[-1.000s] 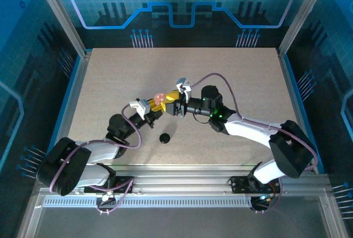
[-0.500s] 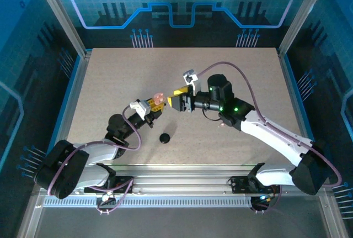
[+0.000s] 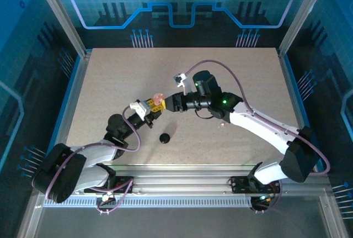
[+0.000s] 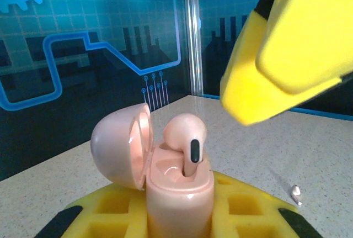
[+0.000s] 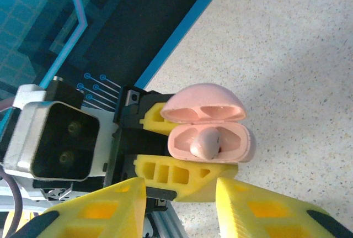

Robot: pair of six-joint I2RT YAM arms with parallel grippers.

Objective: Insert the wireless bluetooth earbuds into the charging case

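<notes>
The right hand (image 5: 181,194) drew back toward the right edge of the table (image 3: 110,72) half a second ago. It has now swung in again, so its tips sit just beside the left hand (image 3: 155,105). Its yellow fingers (image 5: 105,213) have narrowed a little but are spread with nothing between them. The left hand has not shifted and stays pinched on the body of the charging case (image 4: 179,194), holding it above the middle of the table, a little toward the near edge.

I take the empty right hand to mean that one bud has been delivered. The return may be to press that bud home or to go for the lid (image 4: 121,144).

The case is pale pink, rounded and glossy, with its lid hinged fully back. A pink earbud (image 4: 186,136) stands with its stem down in one socket, its head and a dark oval patch well above the rim, so it may not be fully seated. The hollow beside it looks empty. A tiny whitish earbud (image 4: 296,194) lies on the table beyond the case, well apart from it
</notes>
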